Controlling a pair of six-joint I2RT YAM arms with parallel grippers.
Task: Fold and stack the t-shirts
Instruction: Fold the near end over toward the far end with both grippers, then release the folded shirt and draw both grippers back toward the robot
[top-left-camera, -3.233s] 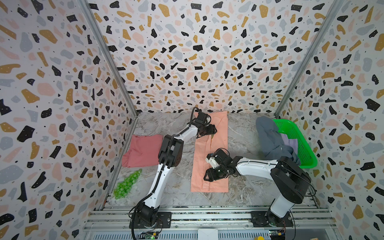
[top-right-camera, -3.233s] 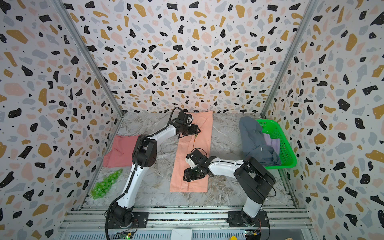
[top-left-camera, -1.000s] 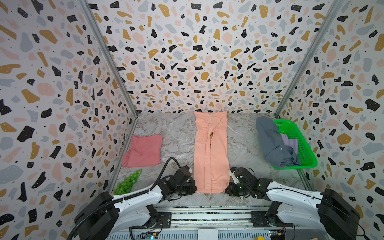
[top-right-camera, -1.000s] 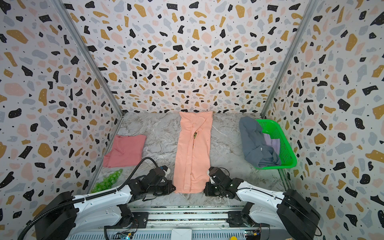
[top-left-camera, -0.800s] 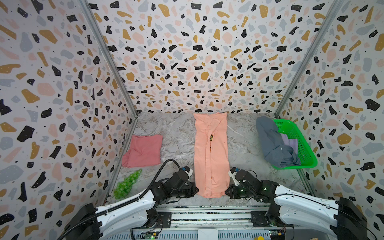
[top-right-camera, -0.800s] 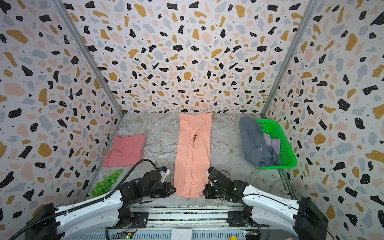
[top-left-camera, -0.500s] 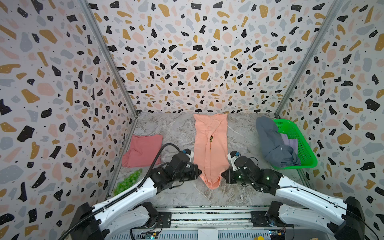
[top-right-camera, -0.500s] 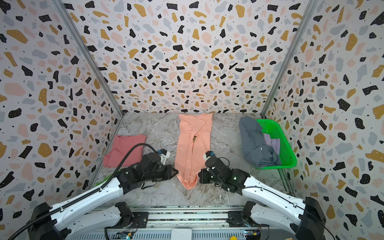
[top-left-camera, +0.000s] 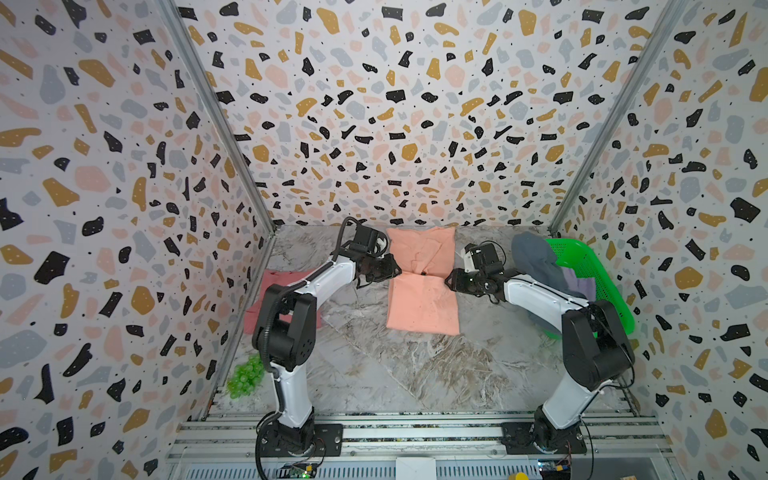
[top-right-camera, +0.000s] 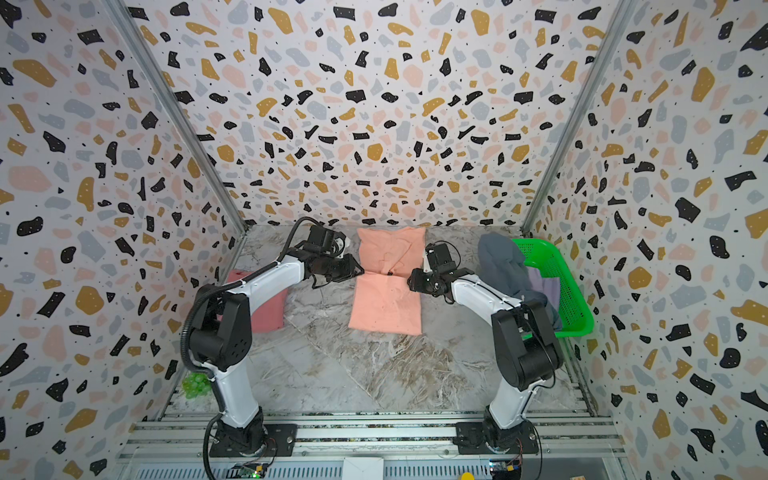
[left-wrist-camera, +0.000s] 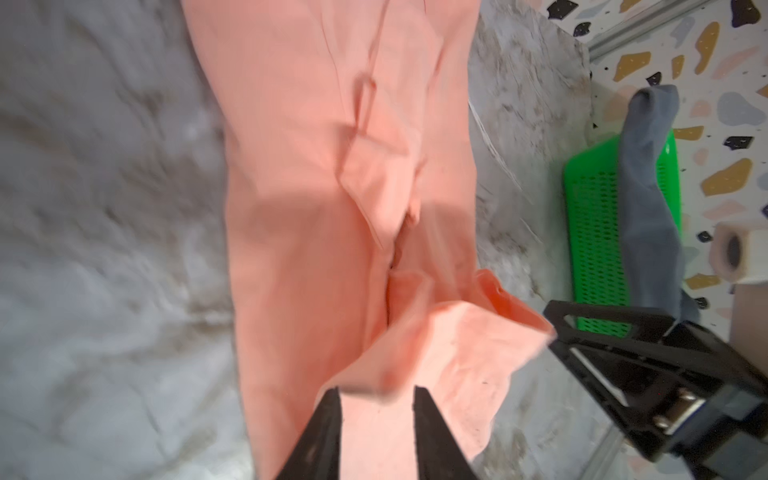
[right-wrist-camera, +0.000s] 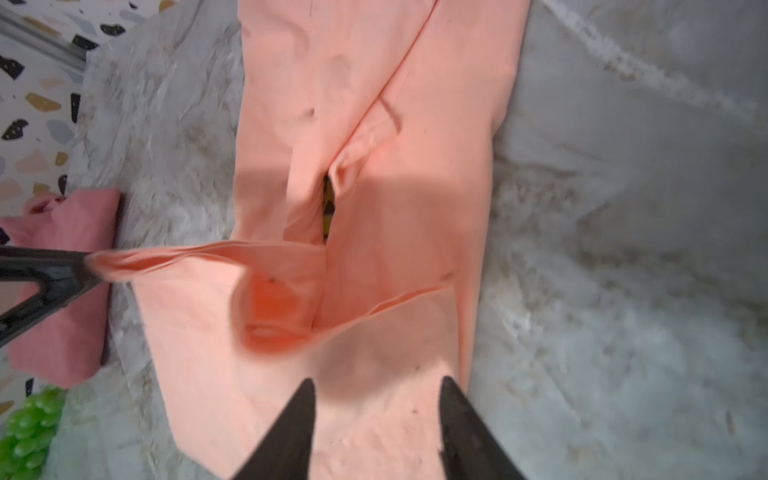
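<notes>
**Mid-fold on the bench:** A peach t-shirt (top-left-camera: 422, 299) (top-right-camera: 386, 307) lies as a long strip down the middle of the marbled tabletop (top-left-camera: 415, 374). Its far end meets the foot of the speckled back wall (top-left-camera: 415, 124). Its near part is doubled over, with the fold facing the front rail (top-left-camera: 415, 432). Between that fold and the rail the tabletop lies open across its width, and bare strips run down both long sides of the shirt.

A folded rose-red t-shirt (top-right-camera: 270, 316) sits by the left side wall (top-left-camera: 124, 208). A cluster of green balls (top-left-camera: 245, 376) lies nearer the rail in the same corner. By the right side wall (top-left-camera: 685, 208) stands a green basket (top-left-camera: 590, 266). A blue-grey t-shirt (top-left-camera: 536, 257) is draped over its inner rim, and a lavender t-shirt (top-left-camera: 579, 284) lies inside.

The left gripper (top-left-camera: 395, 270) (left-wrist-camera: 376, 392) is at the peach shirt's left edge and the right gripper (top-left-camera: 449, 282) (right-wrist-camera: 378, 384) at its right edge. They face each other across the strip, where the upper layer's free hem ends. Both sets of jaws stand apart.

In the left wrist view a raised corner of the hem lies at the parted fingertips, and whether it touches them is unclear. In the right wrist view the fingers hang spread over the upper layer's corner, with the cloth billowed open just ahead of them.
</notes>
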